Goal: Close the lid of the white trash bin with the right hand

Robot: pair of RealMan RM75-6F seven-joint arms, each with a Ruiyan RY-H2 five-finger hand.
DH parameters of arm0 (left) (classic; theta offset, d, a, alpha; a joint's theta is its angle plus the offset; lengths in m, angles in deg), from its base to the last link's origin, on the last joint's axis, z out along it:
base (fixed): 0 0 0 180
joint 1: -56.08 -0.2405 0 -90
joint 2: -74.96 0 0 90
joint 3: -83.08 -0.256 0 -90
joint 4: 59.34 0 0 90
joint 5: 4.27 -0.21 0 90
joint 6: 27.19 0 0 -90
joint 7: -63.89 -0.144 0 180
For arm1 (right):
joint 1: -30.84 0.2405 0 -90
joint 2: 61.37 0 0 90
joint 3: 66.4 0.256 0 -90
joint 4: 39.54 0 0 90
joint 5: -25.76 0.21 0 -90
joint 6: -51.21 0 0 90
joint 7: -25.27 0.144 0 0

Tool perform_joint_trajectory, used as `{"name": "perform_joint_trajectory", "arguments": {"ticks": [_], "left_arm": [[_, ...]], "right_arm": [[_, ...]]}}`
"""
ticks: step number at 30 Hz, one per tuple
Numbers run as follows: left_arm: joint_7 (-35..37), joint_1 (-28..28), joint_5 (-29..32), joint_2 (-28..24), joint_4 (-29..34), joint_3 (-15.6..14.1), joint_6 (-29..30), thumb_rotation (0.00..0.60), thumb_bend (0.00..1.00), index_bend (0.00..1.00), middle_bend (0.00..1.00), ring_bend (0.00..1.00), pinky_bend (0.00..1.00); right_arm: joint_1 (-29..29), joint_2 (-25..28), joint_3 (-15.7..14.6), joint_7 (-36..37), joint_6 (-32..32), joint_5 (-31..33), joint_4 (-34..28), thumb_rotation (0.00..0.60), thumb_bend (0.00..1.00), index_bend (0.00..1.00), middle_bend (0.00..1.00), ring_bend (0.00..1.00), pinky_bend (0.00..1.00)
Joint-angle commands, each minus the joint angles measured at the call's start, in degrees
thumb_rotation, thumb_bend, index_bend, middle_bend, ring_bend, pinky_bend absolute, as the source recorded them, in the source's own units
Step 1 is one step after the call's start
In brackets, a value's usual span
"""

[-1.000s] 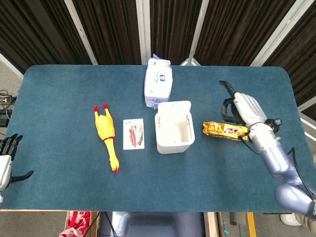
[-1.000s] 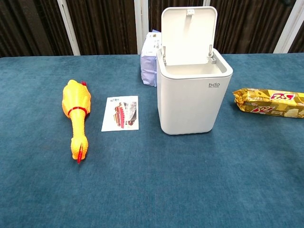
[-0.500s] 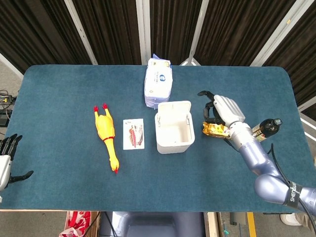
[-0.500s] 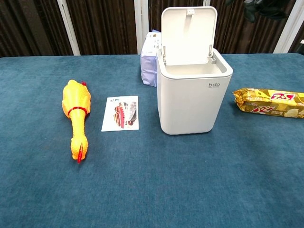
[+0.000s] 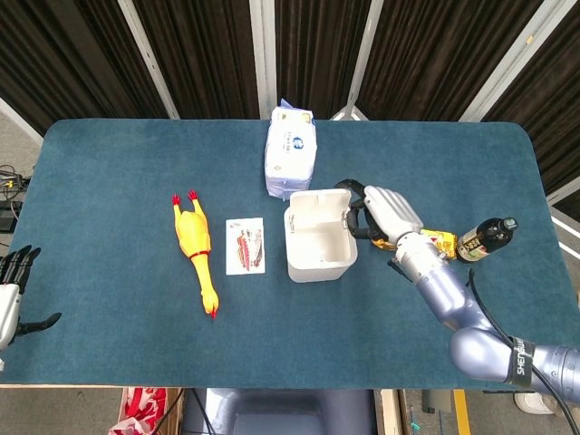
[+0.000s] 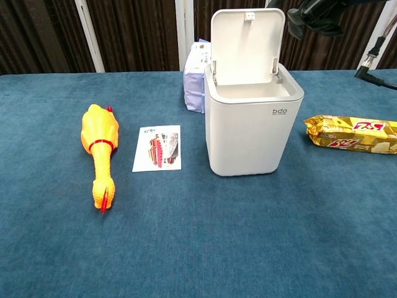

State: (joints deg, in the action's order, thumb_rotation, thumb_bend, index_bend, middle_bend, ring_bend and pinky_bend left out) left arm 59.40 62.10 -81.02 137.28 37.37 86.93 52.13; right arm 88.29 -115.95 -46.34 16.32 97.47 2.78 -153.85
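Now the right hand had travelled leftward from near the gold foil snack packet, which it now partly covered, to just beside the upper right corner of the white plastic trash bin; a dark glass bottle it had hidden showed near the wrist. From the chest camera, its dark fingers hung curled and slightly apart, holding nothing, right of the upright white lid, whether touching I could not tell. The bin stood mid-table on the blue cloth-covered table, lid still raised. The left hand rested open-fingered at the table's near left edge.
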Motion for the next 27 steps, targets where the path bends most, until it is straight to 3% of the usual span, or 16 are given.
{"name": "perform_joint_trajectory", "arguments": {"ticks": [1, 12, 27], "left_arm": [[0.1, 0.0, 0.0, 0.0, 0.0, 0.0, 0.0, 0.6, 0.0, 0.0, 0.0, 0.0, 0.0], [-0.3, 0.1, -0.3, 0.2, -0.3, -0.1, 0.2, 0.6, 0.0, 0.0, 0.0, 0.0, 0.0], [-0.4, 0.2, -0.6, 0.3, -0.4, -0.2, 0.4, 0.6, 0.0, 0.0, 0.0, 0.0, 0.0]], "right_arm": [[0.1, 0.7, -0.2, -0.1, 0.5, -0.7, -2.0, 0.6, 0.68, 0.23, 0.68, 0.83, 0.79], [-0.8, 2.2, -1.8, 1.0, 0.0, -3.3, -7.6, 0.6, 0.68, 0.23, 0.68, 0.83, 0.79], [-2.1, 1.0, -6.9, 0.7, -0.6, -6.7, -10.9, 0.6, 0.68, 0.23, 0.68, 0.83, 0.79]]}}
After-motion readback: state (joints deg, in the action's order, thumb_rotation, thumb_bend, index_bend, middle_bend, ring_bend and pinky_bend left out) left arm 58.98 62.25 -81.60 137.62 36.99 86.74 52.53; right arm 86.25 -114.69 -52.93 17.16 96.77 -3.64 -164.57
